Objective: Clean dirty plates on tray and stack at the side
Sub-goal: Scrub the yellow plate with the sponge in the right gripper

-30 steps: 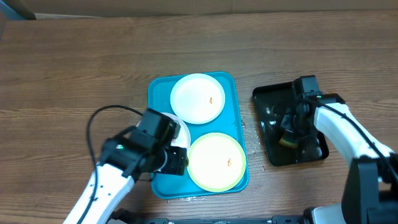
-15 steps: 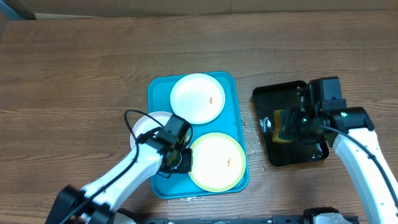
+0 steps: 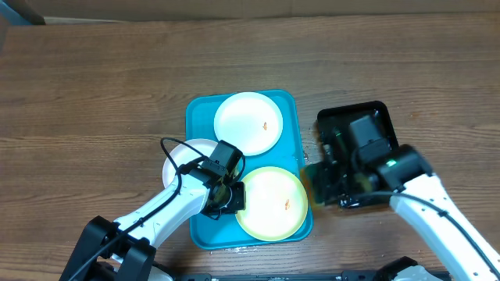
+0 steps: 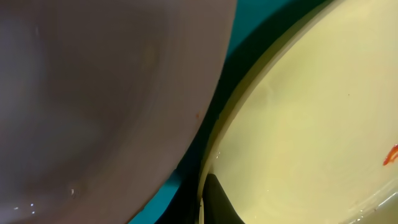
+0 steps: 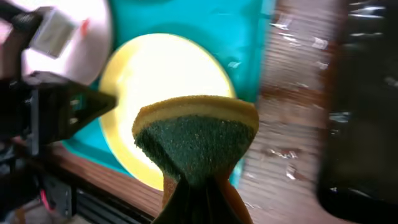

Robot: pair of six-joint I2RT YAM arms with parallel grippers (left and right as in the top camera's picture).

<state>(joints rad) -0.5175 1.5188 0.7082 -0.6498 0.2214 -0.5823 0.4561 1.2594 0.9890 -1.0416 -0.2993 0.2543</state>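
The turquoise tray (image 3: 201,117) holds a white plate (image 3: 248,123) at its far end and a green-rimmed plate (image 3: 271,201) at its near end, each with a small orange smear. A second white plate (image 3: 183,160) overlaps the tray's left rim. My left gripper (image 3: 229,195) is shut on the left edge of the green-rimmed plate (image 4: 311,112), one dark finger (image 4: 214,199) lying over its rim. My right gripper (image 5: 199,186) is shut on a yellow-and-green sponge (image 5: 196,140), held above the tray's right edge (image 3: 316,181).
A glossy black tray (image 3: 332,121) lies right of the turquoise one, partly under my right arm. Water drops glisten on the wooden table (image 5: 292,155) between the two trays. The table's near edge runs just below the turquoise tray.
My left gripper has closed on the green-rimmed plate's edge. My right arm has carried the sponge left from the black tray to the turquoise tray's right side.
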